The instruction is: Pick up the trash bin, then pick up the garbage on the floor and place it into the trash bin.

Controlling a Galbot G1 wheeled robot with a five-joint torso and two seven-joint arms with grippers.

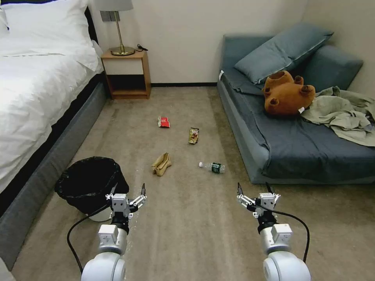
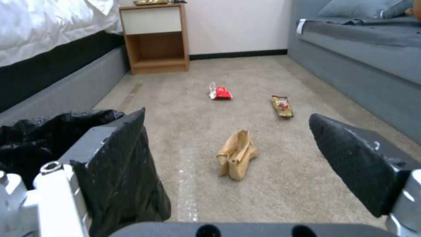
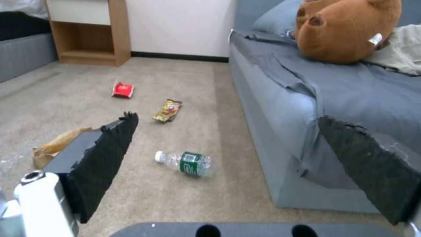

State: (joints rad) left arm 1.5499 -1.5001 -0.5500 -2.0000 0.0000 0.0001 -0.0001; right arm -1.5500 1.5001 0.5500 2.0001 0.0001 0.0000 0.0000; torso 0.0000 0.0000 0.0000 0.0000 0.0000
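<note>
The trash bin [image 1: 88, 183], white with a black bag over its rim, stands on the carpet by the bed; its bag [image 2: 35, 138] also shows in the left wrist view. My left gripper [image 1: 127, 193] [image 2: 227, 115] is open just to the bin's right, one finger close to the bag. My right gripper [image 1: 254, 187] [image 3: 228, 118] hangs open over bare carpet. The garbage lies ahead: a red packet [image 1: 163, 122] [image 2: 220, 93] [image 3: 123, 90], a gold wrapper [image 1: 193, 135] [image 2: 282, 106] [image 3: 167, 110], a tan paper bag [image 1: 161, 164] [image 2: 237, 154] [image 3: 55, 148] and a clear bottle [image 1: 212, 167] [image 3: 186, 163].
A white bed [image 1: 35, 78] with a grey base runs along the left. A wooden nightstand [image 1: 127, 74] with a lamp stands at the far wall. A blue sofa [image 1: 293, 148] on the right carries a brown teddy bear [image 1: 287, 93] and a green blanket [image 1: 343, 113].
</note>
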